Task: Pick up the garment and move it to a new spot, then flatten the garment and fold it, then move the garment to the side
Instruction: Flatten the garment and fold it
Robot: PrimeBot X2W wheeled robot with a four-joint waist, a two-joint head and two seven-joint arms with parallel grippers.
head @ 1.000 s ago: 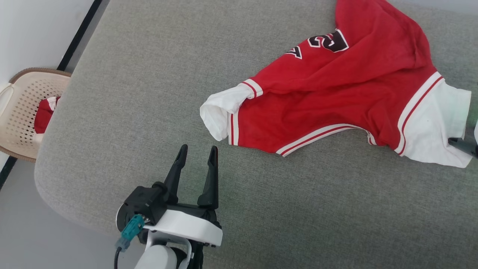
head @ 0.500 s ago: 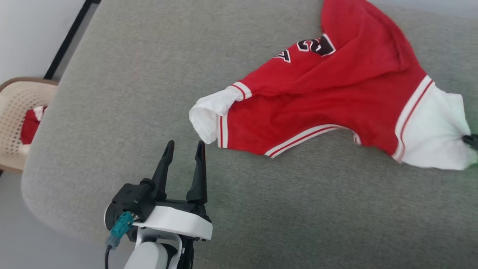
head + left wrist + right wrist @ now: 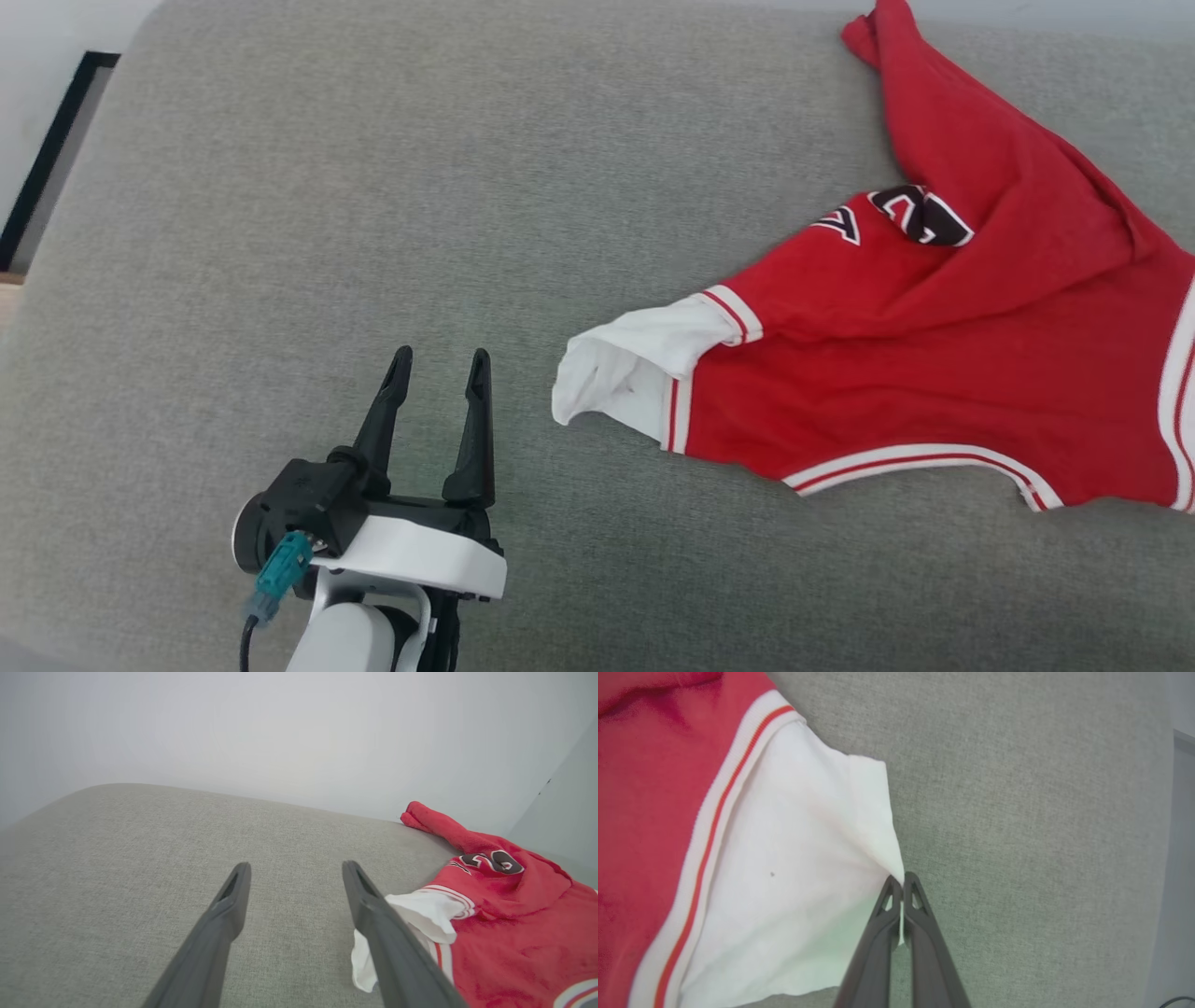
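The garment (image 3: 896, 392), a red jersey with white sleeves, striped trim and a partly folded-over black number, lies crumpled on the right of the grey cushion (image 3: 373, 187). One white sleeve (image 3: 625, 373) points toward my left gripper (image 3: 439, 359), which hovers open and empty a little to the sleeve's left; the same sleeve (image 3: 420, 914) lies just past its right finger in the left wrist view. In the right wrist view my right gripper (image 3: 902, 882) is shut on the edge of the other white sleeve (image 3: 794, 868), the cloth pinched between its fingertips.
The grey cushion spreads wide to the left and front of the garment. Its rounded far edge (image 3: 233, 795) meets a pale wall. A dark floor strip (image 3: 47, 159) runs at the upper left, and the cushion's right edge (image 3: 1169, 812) lies near my right gripper.
The right gripper has shut on the white sleeve's edge. The head camera has turned, so the basket at the left has left the picture and the garment sits further right and lower.
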